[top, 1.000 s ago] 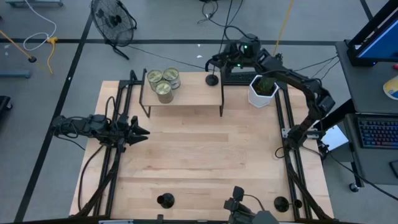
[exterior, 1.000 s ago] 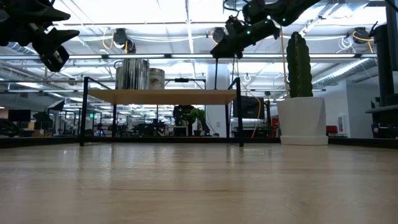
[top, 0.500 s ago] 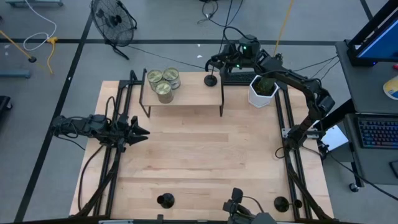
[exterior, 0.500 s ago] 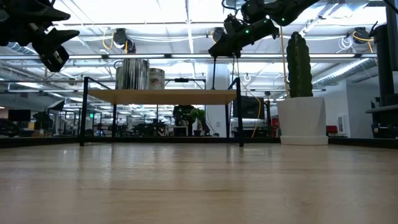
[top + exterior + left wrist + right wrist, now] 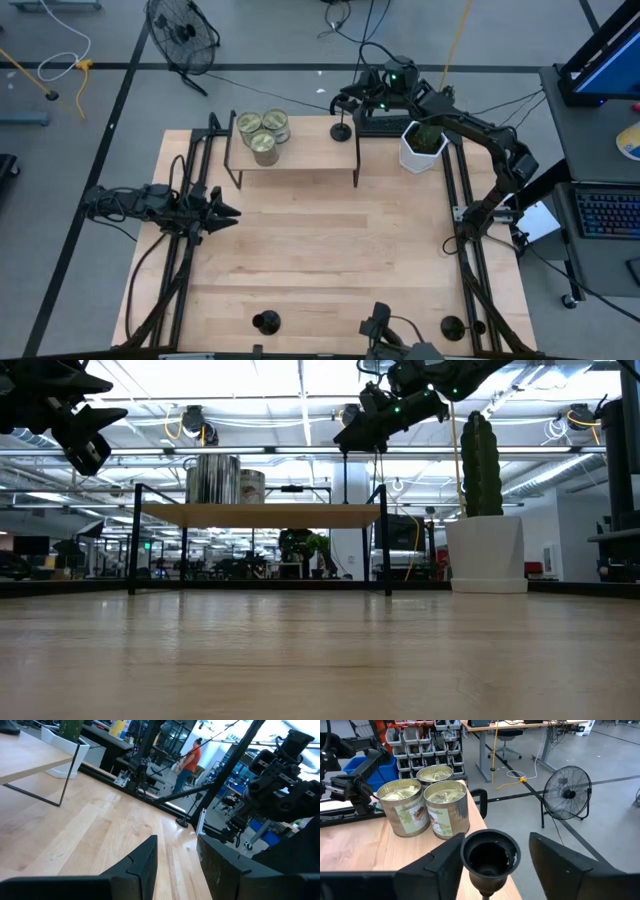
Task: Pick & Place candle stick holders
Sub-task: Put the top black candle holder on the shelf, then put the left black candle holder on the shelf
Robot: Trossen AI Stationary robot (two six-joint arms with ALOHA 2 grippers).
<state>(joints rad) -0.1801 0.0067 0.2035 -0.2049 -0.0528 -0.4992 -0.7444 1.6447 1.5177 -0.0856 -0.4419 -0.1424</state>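
Note:
One black candle stick holder (image 5: 341, 129) stands upright by its round base on the right end of the raised wooden shelf (image 5: 300, 152). My right gripper (image 5: 347, 102) is open at its top. In the right wrist view the holder's cup (image 5: 490, 854) sits between the two fingers, with a gap only on the right side. Two more candle stick holders (image 5: 266, 322) (image 5: 452, 327) stand near the table's front edge. My left gripper (image 5: 226, 212) waits at the table's left side. It is open, with nothing between its fingers (image 5: 177, 860).
Three tins (image 5: 262, 133) stand on the shelf's left end, away from the holder. A white pot with a cactus (image 5: 423, 145) stands right of the shelf, under my right arm. Bare wood lies between the shelf and the front edge.

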